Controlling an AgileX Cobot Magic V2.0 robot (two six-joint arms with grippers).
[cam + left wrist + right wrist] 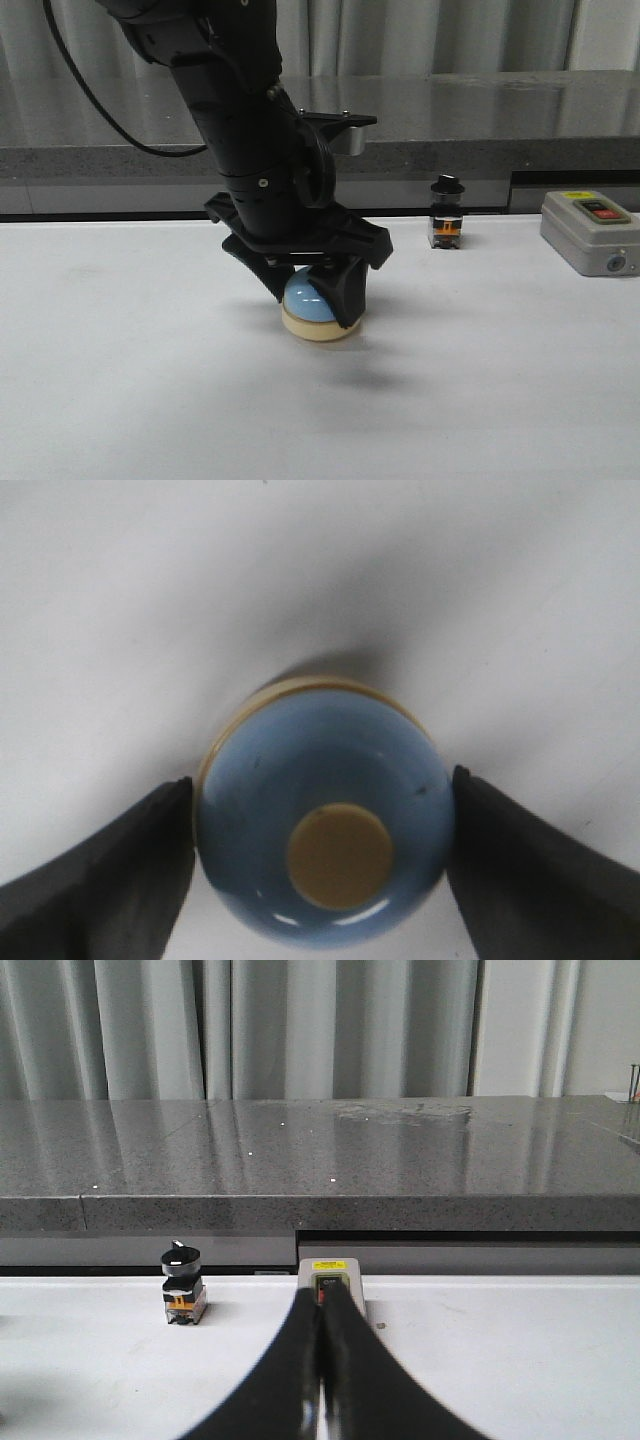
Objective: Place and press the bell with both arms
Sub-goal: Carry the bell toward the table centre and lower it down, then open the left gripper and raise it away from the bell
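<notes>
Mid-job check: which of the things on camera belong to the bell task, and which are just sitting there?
In the job:
bell, on the table
left gripper, fingers either side of the bell
right gripper, shut, empty

Lying about:
black-knobbed switch
grey box with red button

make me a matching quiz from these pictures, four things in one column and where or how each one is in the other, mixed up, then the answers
1. bell
2. left hand
3. right hand
4. grey box

A. fingers pressed together, holding nothing
B. far right of the table
C. on the table between two fingers
D. fingers on either side of the blue dome

Pairs: 1-C, 2-D, 3-A, 4-B
</notes>
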